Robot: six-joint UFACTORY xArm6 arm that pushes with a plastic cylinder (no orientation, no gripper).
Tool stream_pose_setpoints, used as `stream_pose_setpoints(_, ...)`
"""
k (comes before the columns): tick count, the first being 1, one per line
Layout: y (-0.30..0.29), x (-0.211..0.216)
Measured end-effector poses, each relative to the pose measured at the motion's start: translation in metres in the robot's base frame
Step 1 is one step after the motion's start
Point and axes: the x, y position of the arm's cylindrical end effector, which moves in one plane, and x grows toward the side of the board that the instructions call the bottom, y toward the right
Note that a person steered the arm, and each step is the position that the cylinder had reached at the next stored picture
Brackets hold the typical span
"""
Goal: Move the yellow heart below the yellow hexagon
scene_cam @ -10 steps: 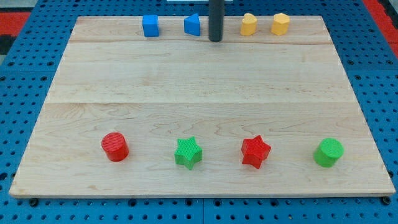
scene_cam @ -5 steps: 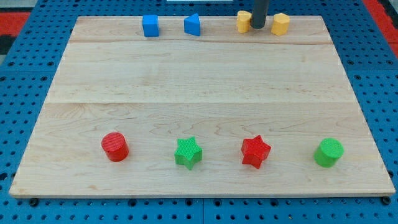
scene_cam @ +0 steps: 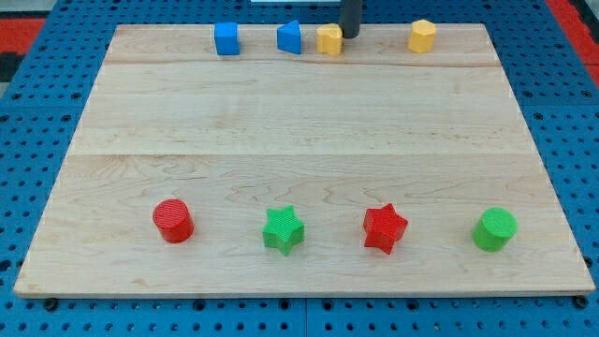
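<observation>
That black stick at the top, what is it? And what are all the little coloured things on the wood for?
The black stick is the end of a robot arm. It has no hand, so it holds nothing; it only slides my tip along the wooden board to push blocks. There is just one camera, looking down at the board from the front. My tip is at the view's top, just right of the yellow heart. Left of the heart sit a blue triangle-like block and a blue cube; far to its right is the yellow hexagon. Along the bottom are a red cylinder, green star, red star and green cylinder.
</observation>
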Motion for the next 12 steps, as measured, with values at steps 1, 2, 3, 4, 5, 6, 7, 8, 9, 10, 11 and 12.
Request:
stream_pose_setpoints(1,-0.034,0.007)
stream_pose_setpoints(2,-0.062,-0.007)
stream_pose_setpoints(3,-0.100,0.007)
stream_pose_setpoints(4,-0.092,0.027)
stream_pose_setpoints(5,-0.056,0.026)
stream_pose_setpoints(6,-0.021,0.017)
stream_pose_setpoints(7,0.016,0.020)
stream_pose_setpoints(8,0.033,0.041)
stream_pose_setpoints(9,0.007,0.067)
stream_pose_setpoints(10,0.040,0.063)
stream_pose_setpoints(11,0.072,0.050)
stream_pose_setpoints(12,0.073,0.068)
